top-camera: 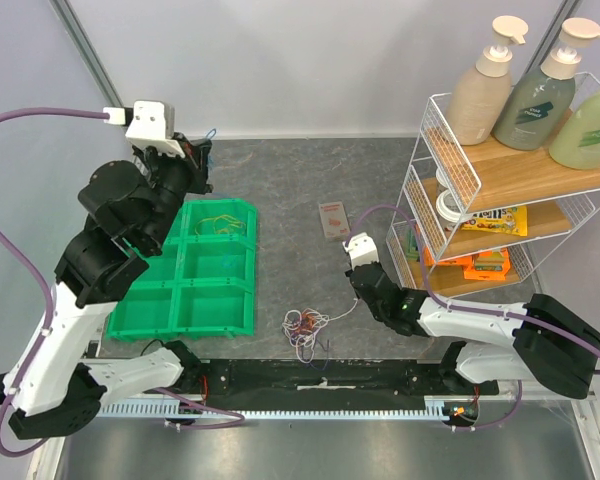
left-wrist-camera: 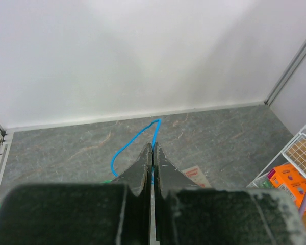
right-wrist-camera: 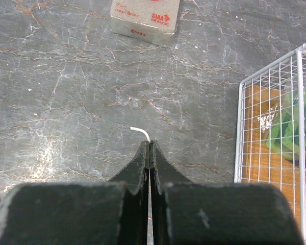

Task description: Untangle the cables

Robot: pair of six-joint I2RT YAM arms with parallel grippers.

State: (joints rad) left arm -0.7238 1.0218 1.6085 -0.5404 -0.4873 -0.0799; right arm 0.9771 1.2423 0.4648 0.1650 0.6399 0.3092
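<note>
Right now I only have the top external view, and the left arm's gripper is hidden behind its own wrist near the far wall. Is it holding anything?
Observer: Yes. In the left wrist view the left gripper is shut on a thin blue cable, which loops out ahead over the grey stone-patterned table.
Operator: And the right one?
Observer: The right gripper is shut on a thin white cable. Only a short curved end pokes out past the tips.
Operator: What lies ahead of it?
Observer: A small grey box with red print, lettered Japan Brand, lying apart from the cable end.
</note>
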